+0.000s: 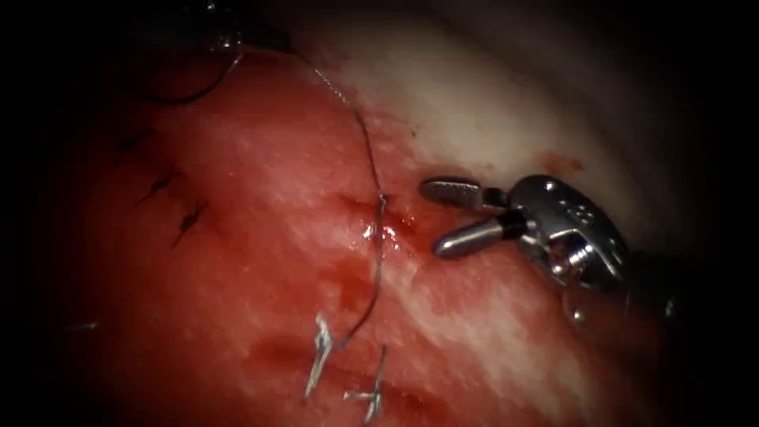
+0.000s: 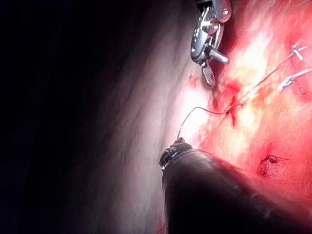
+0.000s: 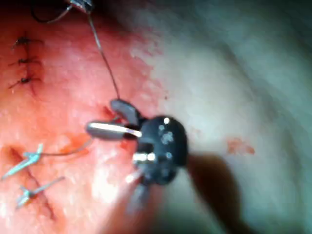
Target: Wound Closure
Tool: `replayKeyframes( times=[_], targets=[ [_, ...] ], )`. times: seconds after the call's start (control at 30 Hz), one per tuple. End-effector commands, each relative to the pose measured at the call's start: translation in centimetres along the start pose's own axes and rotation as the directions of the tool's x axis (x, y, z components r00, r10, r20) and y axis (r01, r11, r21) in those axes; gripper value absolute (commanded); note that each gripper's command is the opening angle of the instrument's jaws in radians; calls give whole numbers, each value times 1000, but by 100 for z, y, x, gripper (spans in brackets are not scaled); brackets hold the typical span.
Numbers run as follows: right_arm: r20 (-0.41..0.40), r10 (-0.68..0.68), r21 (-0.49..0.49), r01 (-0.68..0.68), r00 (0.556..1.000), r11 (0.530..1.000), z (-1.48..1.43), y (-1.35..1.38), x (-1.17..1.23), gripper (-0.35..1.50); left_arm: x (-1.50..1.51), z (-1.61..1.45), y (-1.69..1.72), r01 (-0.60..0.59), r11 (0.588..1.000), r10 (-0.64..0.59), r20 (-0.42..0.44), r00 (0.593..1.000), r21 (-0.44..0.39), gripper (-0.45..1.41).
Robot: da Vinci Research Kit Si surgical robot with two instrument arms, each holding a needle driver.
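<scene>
The right claw (image 1: 431, 217) hovers just right of the cut (image 1: 379, 229) in the tissue (image 1: 237, 237), its 2 jaws spread wide and holding nothing. The thread (image 1: 368, 150) runs from the cut up and away to the left claw (image 1: 225, 39) at the far edge, which holds it slack. I cannot make out the needle; 2 knotted stitches (image 1: 320, 352) sit nearer the camera.

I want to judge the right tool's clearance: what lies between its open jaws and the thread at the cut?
In the endoscope view, just bare wet tissue separates the empty right tool from the thread.
</scene>
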Motion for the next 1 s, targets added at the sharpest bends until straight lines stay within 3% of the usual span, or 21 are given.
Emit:
replayKeyframes(
  times=[0.03,0.23,0.7,1.0],
  targets=[
    [-2,-8,-7,8,1000,1000,15,14,-13,108,4,5,-2,-4,1000,4,-1,1000,1,-45],
    [26,-25,-33,25,999,999,42,27,-30,113,11,-4,8,-21,1000,21,-5,1000,-2,-45],
    [37,-173,-44,175,984,984,76,27,-25,116,26,-11,13,-37,999,37,-6,999,-3,-45],
    [85,-259,-27,262,962,965,93,29,-25,116,32,-10,13,-44,999,44,-10,999,-4,-45]
  ],
)
